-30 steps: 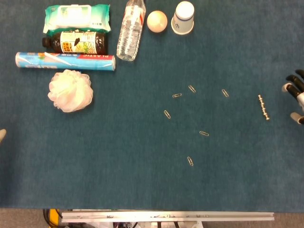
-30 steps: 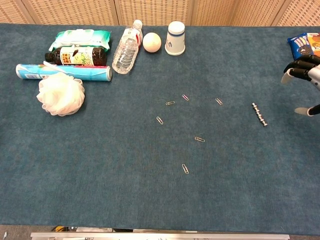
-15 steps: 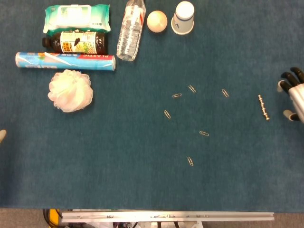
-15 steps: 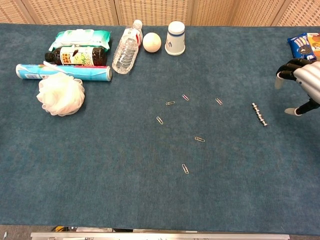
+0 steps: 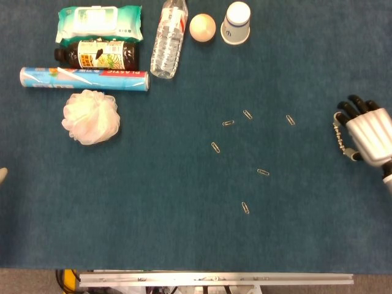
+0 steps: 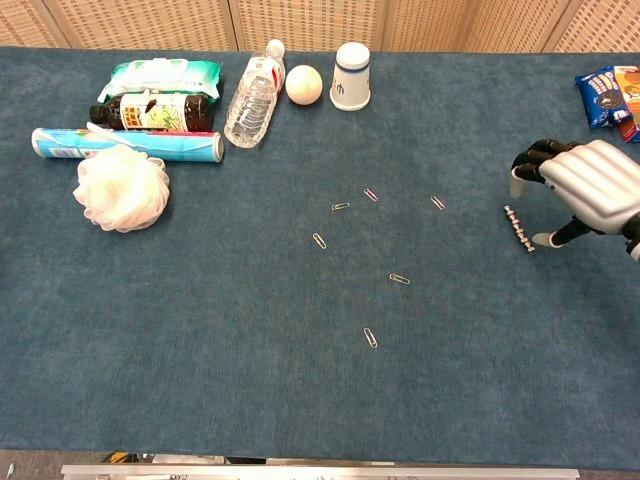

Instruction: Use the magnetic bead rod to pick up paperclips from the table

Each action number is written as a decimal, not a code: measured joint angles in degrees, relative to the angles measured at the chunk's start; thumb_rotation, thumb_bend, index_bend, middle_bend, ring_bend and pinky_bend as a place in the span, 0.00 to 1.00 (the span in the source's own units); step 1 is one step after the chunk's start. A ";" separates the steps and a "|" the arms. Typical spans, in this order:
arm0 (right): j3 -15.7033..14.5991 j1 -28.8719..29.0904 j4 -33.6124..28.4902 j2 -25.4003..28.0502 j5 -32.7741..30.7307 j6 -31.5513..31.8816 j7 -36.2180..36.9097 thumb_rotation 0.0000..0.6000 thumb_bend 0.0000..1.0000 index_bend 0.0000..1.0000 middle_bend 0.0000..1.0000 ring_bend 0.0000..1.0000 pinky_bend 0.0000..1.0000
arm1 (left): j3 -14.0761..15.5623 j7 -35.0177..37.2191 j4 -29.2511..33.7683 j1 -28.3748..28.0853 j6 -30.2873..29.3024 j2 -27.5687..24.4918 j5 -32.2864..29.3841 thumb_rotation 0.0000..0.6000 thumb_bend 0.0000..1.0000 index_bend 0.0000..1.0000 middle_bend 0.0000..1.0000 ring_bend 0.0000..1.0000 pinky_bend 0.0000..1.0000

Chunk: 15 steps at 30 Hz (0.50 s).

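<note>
Rod [image 6: 519, 228] first: it lies flat on the blue cloth [image 6: 250, 380], a short string of beads with its long axis running from the far side toward me, the near end angled a little to my right. In the head view the same rod [image 5: 337, 133] is partly covered by my right hand [image 5: 366, 135].

That right hand [image 6: 585, 185] hovers palm-down with the rod just to its left, under the fingertips [image 6: 522, 168]. The fingers are apart and curved downward, the thumb [image 6: 556, 237] is close to the rod's near end, and nothing is held. I cannot tell whether any fingertip actually touches the beads.

Further left of the hand the paperclips are scattered singly on the cloth. The closest one [image 6: 438, 202] sits a short way beyond the rod. Past it are a pinkish clip [image 6: 371, 194], another [image 6: 340, 206] and another [image 6: 319, 240]. Two more lie nearer my edge of the table: one [image 6: 400, 278] and one [image 6: 370, 337]. None of them touches another.

Behind the hand, at the far right corner, there are snack packets [image 6: 607, 91]. Well away to the far left is a cluster of clutter: a paper cup [image 6: 350, 75], a ball [image 6: 304, 84], a water bottle [image 6: 254, 96], a dark bottle [image 6: 152, 112], a pack of wipes [image 6: 160, 74], a tube of wrap [image 6: 125, 144] and a white bath puff [image 6: 121, 188]. Between the rod and the clips there is only bare cloth. At the left edge of the head view a small pale shape [image 5: 3, 174] shows, and I cannot tell what it is.
</note>
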State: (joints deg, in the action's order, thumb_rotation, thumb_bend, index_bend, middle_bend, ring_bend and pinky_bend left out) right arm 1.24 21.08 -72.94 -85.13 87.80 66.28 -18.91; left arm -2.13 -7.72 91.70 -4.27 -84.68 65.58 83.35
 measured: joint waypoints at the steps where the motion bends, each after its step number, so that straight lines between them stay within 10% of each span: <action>1: -0.18 0.10 0.27 -0.31 0.10 -0.09 -0.26 1.00 0.05 0.44 0.29 0.17 0.34 | 0.02 0.08 -0.01 0.04 -0.06 -0.04 0.05 1.00 0.14 0.42 0.43 0.36 0.53; 15: -1.22 0.59 2.97 -2.49 0.10 -0.80 -1.31 1.00 0.05 0.44 0.28 0.17 0.34 | 0.09 0.31 -0.05 0.21 -0.35 -0.13 0.38 1.00 0.14 0.42 0.43 0.36 0.53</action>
State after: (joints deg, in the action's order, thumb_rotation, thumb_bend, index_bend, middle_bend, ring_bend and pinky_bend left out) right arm 0.02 21.67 -69.97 -87.62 87.89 65.48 -20.22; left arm -2.04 -7.41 91.64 -4.06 -85.02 65.45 83.73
